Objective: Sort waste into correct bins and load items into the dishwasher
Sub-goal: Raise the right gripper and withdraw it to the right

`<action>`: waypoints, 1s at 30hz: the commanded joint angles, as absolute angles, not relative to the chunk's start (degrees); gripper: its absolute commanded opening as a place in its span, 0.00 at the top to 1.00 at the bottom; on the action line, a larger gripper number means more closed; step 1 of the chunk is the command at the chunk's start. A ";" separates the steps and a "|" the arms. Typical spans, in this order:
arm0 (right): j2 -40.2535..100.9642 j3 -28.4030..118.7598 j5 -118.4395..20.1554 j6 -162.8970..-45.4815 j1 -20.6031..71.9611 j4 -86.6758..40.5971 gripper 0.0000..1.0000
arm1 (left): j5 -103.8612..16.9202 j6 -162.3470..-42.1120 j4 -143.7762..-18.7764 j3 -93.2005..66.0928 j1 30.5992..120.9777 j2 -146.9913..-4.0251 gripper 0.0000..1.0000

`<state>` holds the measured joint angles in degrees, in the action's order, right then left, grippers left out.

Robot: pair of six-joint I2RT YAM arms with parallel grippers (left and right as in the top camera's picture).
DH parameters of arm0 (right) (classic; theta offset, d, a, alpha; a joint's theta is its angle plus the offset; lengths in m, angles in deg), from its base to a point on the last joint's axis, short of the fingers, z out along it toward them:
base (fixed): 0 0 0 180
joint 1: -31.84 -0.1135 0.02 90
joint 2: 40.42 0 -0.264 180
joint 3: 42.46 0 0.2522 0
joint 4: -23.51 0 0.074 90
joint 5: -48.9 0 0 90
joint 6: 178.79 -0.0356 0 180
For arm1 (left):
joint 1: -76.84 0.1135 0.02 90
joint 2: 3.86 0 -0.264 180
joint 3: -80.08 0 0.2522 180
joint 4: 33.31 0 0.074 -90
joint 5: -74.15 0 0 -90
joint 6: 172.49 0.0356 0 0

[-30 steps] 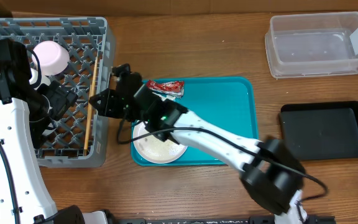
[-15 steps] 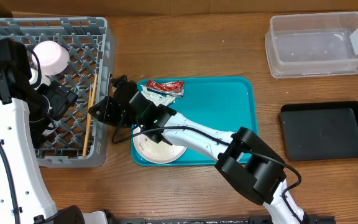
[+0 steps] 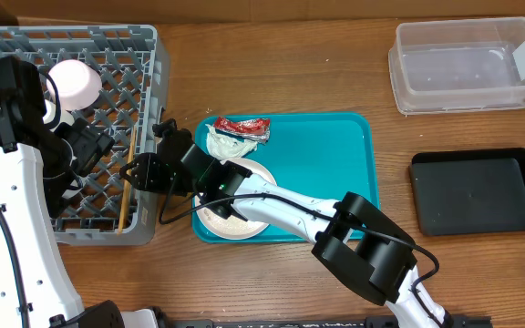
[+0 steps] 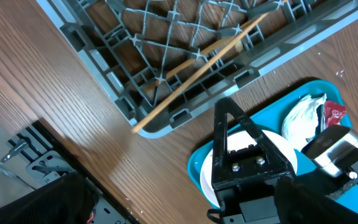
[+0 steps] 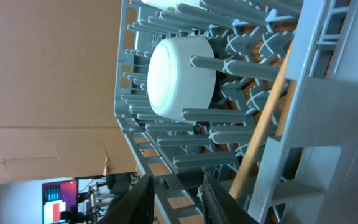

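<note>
Since my right gripper (image 3: 141,170) stands parted and empty beside the chopsticks (image 3: 122,214) in the dishwasher (image 3: 154,73), I'd lift straight up without snagging them.

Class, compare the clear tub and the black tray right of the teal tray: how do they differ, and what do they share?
The clear tub is see-through with a white label; the black tray is opaque and unlabelled. The tub has tall walls; the tray is shallow. In the overhead view the tub lies above the tray. Both are rectangular and look empty.
</note>
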<state>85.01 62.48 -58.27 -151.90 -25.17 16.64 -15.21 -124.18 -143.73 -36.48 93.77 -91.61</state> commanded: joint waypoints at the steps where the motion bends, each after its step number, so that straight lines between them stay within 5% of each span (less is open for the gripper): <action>1: 85.01 63.57 -58.60 -149.32 -24.58 16.97 0.72 | -15.28 -124.93 -143.86 -37.55 93.96 -91.50 0.00; 7: 83.74 68.36 -62.79 -142.07 -22.37 8.84 0.76 | -15.28 -124.93 -143.86 -37.55 93.96 -91.50 0.00; 12: 80.42 78.91 -52.50 -134.05 -21.89 -14.74 0.78 | -15.28 -124.91 -143.86 -37.55 93.96 -91.50 0.00; 18: 74.25 93.32 -35.65 -133.24 -18.59 -45.54 0.52 | -15.28 -124.93 -143.86 -37.55 93.96 -91.50 0.00; 21: 70.19 97.27 -31.93 -133.26 -15.40 -56.34 0.27 | -15.28 -124.93 -143.86 -37.55 93.96 -91.50 0.00; 23: 66.80 98.94 -30.33 -133.26 -12.38 -62.98 0.00 | -15.28 -124.93 -143.86 -37.55 93.96 -91.50 0.00; 30: 56.86 99.33 -25.39 -133.24 0.93 -81.28 0.00 | -15.25 -124.93 -143.86 -37.55 93.96 -91.50 0.00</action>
<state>59.70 98.70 -29.94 -133.54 -3.16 -77.58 -15.23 -124.18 -143.73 -36.48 93.77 -91.61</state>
